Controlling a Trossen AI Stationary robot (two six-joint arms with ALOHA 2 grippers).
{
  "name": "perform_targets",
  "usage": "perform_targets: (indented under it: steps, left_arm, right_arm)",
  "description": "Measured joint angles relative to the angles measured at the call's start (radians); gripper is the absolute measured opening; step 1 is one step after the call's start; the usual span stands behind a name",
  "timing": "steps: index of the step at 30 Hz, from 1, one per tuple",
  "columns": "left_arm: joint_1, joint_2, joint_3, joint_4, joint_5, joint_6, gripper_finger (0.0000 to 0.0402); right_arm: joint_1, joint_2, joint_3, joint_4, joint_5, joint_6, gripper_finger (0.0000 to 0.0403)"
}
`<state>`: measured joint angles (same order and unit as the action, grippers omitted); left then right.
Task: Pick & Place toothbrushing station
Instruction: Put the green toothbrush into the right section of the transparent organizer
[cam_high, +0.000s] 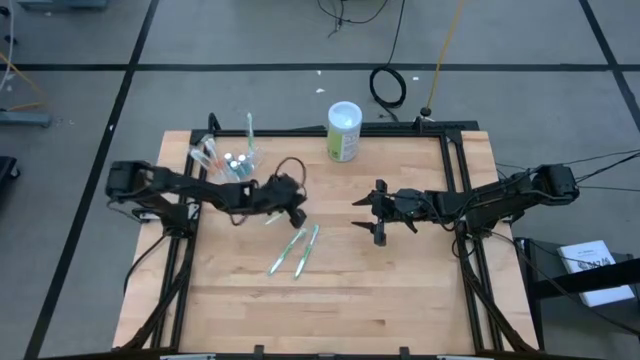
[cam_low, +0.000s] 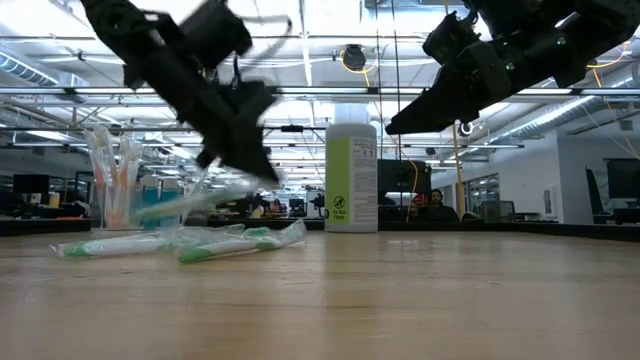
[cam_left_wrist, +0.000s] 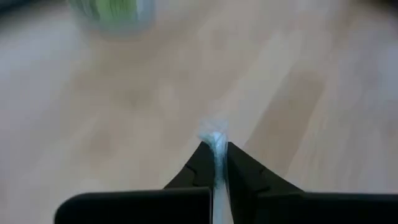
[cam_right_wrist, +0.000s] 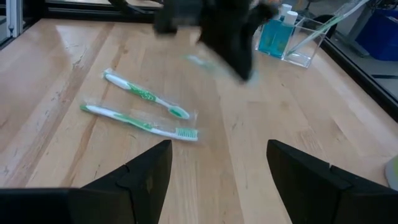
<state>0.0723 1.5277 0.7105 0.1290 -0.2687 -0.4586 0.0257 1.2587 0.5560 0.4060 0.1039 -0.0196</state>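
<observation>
From above, the left hand (cam_high: 296, 213) is hovering over the middle of the bench (cam_high: 400, 290), just beside two wrapped brushes (cam_high: 295, 250) lying side by side on the wood. The left wrist view is showing what it has: its fingers (cam_left_wrist: 244, 171) are pinching a thin pale brush (cam_left_wrist: 217, 163) between them. The low view is showing that hand (cam_low: 262, 165) blurred and raised off the bench, with something pale trailing from it. The clear cup (cam_high: 232, 160) of brushes and teal tubes is sitting near the bench's far left corner, behind the left arm; the right wrist view is showing its clear walls and teal contents (cam_right_wrist: 292, 38). The right hand (cam_high: 370, 214) is hanging spread wide and empty, well apart from the brushes. A green-and-white canister (cam_high: 344, 131) is standing at the far edge.
</observation>
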Motion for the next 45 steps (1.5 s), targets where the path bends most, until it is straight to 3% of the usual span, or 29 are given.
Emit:
perform_targets:
  steps: [11, 17, 22, 32, 45]
  left_arm:
    - [0.011, -0.372, 0.001, 0.181, -0.251, 0.432, 0.0011]
    - [0.101, -0.479, 0.001, 0.228, -0.364, 0.515, 0.0008]
    - [0.224, -0.48, -0.033, 0.303, -0.345, 0.509, 0.0005]
    - [0.468, -0.449, -0.292, 0.845, -0.279, 0.46, 0.0003]
    - [0.649, -0.351, -0.328, 0.87, -0.273, 0.308, 0.0003]
  right_arm:
    - [0.0, 0.0, 0.0, -0.018, 0.0, 0.0, 0.0254]
    - [0.0, 0.0, 0.0, -0.024, 0.0, 0.0, 0.0254]
    - [0.0, 0.0, 0.0, -0.024, 0.0, -0.001, 0.0254]
    - [0.0, 0.0, 0.0, -0.022, 0.0, -0.003, 0.0254]
    - [0.0, 0.0, 0.0, 0.017, 0.0, -0.011, 0.0254]
